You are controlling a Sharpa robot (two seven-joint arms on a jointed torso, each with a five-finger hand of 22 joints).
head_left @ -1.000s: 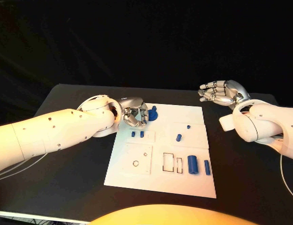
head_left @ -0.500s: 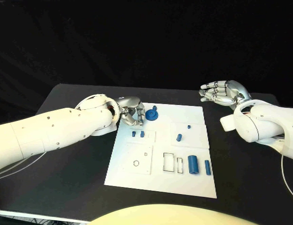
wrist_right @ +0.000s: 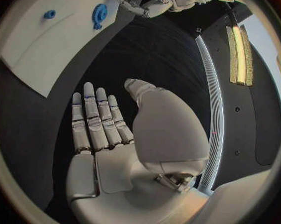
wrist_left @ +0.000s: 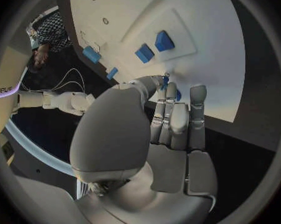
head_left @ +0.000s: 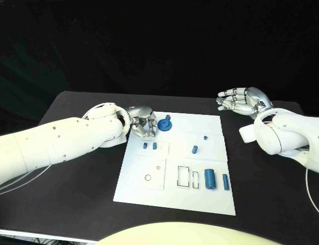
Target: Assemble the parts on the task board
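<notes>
At the middle of the black worktop [head_left: 71, 194] lies the white task board [head_left: 176, 196], a flat plate with outlined recesses. Near the board's far left corner sits a round blue gear part [head_left: 164, 124], and the left robot hand [head_left: 142, 125] hovers just beside it, at the board's left edge. In the left wrist view this robot hand's fingers [wrist_left: 176, 115] are curled above the board with a small blue piece [wrist_left: 165, 80] at the thumb tip; whether the piece is held cannot be told. Just toward the robot from the gear, two small blue pegs [head_left: 150, 146] stand side by side on the board. Another small blue part [head_left: 195, 149] lies near the board's centre, with a tiny blue piece [head_left: 206, 137] just beyond it. Toward the board's near right corner, a thick blue cylinder [head_left: 210, 179] and a thinner blue bar [head_left: 226, 181] lie side by side. The right robot hand [head_left: 240, 101] hovers beyond the board's far right corner, well apart from the board, its fingers loosely apart and holding nothing.
</notes>
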